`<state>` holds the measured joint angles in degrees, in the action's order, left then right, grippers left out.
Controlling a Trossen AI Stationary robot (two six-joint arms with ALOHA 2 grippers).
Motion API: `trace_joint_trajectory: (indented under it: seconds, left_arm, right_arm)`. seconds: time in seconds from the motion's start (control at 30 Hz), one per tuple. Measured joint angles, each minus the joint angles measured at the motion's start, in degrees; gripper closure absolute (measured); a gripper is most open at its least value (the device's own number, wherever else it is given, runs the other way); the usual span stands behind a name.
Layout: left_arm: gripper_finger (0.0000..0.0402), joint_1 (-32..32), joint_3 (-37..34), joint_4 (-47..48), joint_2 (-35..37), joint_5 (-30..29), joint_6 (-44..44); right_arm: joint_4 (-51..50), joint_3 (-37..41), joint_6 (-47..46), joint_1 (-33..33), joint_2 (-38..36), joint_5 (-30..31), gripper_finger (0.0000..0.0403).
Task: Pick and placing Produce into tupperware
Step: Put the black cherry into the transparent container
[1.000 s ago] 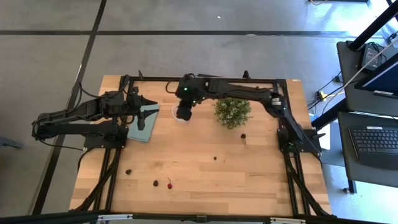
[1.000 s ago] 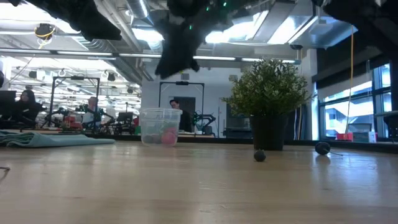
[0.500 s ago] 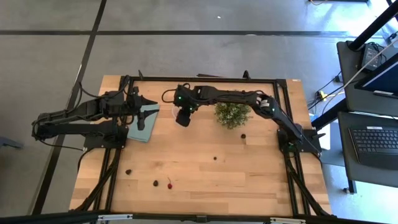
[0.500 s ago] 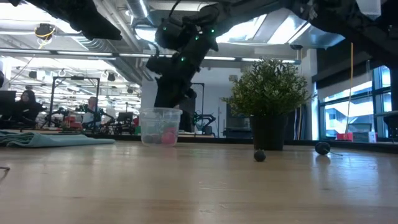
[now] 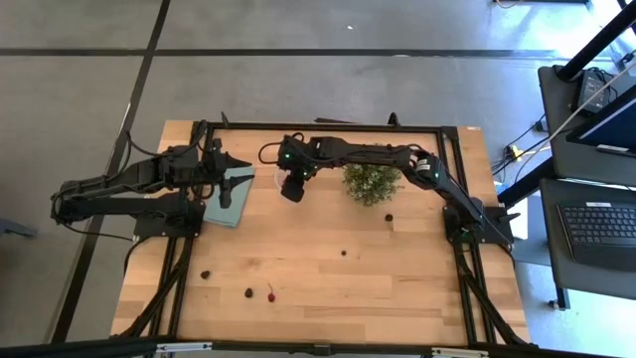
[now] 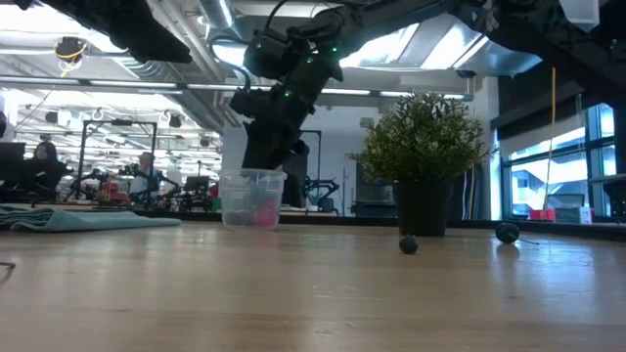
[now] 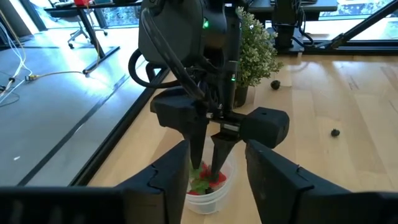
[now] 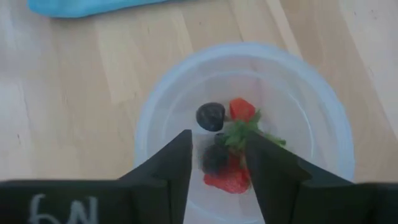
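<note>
– Pincer work first: what was the right pincer (image 8: 217,140) doing?

– It hung right over the cup (image 8: 149,112), tips dipped inside the rim, fingers apart and gripping nothing. It looked released. A dark berry (image 8: 214,158) lay in the gap between them on the cup's floor, beside a second dark one (image 8: 210,116) and some red and green pieces.

– And the left pincer (image 5: 221,164)?

– Waiting over the teal cloth (image 5: 231,194) just beside the cup, also released and empty.

– Where was the fruit that had not been packed?

– Mostly towards the front of the table (image 5: 417,288), away from the cup. One dark piece (image 5: 390,214) lay near the plant (image 5: 372,180), another (image 5: 344,251) towards the middle. Three more sat well apart near the front left: two dark (image 5: 205,273) (image 5: 248,293) and one red (image 5: 270,294).

– Which arm would suit?

– I judged the right arm nearer the piece by the plant, but the plant stood between it and the cup, so that pincer would need to rise clear first. The front-left three lay on the left arm's side. The pieces were too small to show a long axis.
</note>
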<state>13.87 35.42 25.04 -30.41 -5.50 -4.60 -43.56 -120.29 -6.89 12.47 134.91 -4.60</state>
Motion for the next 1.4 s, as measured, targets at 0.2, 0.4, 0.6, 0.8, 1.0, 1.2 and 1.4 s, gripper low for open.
trace_joint_trajectory:
  seconds: [0.2, 0.4, 0.6, 0.8, 1.0, 1.2, 1.4]
  left_arm:
    - [0.0259, -0.01, 0.0, -0.01, -0.01, 0.0, 0.04]
    - [0.0255, -0.01, 0.0, -0.02, -0.02, 0.0, 0.04]
    - [0.025, 0.0, 0.0, -0.02, 0.0, 0.0, 0.11]
    - [0.0258, 0.0, 0.0, -0.33, 0.0, 0.02, 0.38]
    - [0.0259, -0.02, 0.0, -0.24, -0.02, 0.02, 1.44]
    - [0.025, 0.0, 0.01, -0.2, -0.02, 0.02, 1.53]
    - [0.0251, 0.0, 0.01, -0.2, 0.0, 0.02, 1.57]
  right_arm:
    - [0.05, 0.0, -0.07, 0.11, 0.0, 0.0, 0.0204]
    - [-3.15, -4.2, 1.12, 0.28, -0.25, 0.04, 0.0167]
    - [-4.54, -12.45, 2.17, 0.39, -4.58, 0.11, 0.0163]
    - [-2.73, -4.14, 2.27, -0.56, -16.62, 8.98, 0.0167]
    - [-4.4, 7.82, -1.09, -4.8, -28.96, 19.71, 0.0166]
    - [-3.44, 28.19, -13.78, -10.36, -42.82, 30.39, 0.0165]
    - [2.55, 49.49, -24.16, -19.64, -57.3, 39.67, 0.0166]
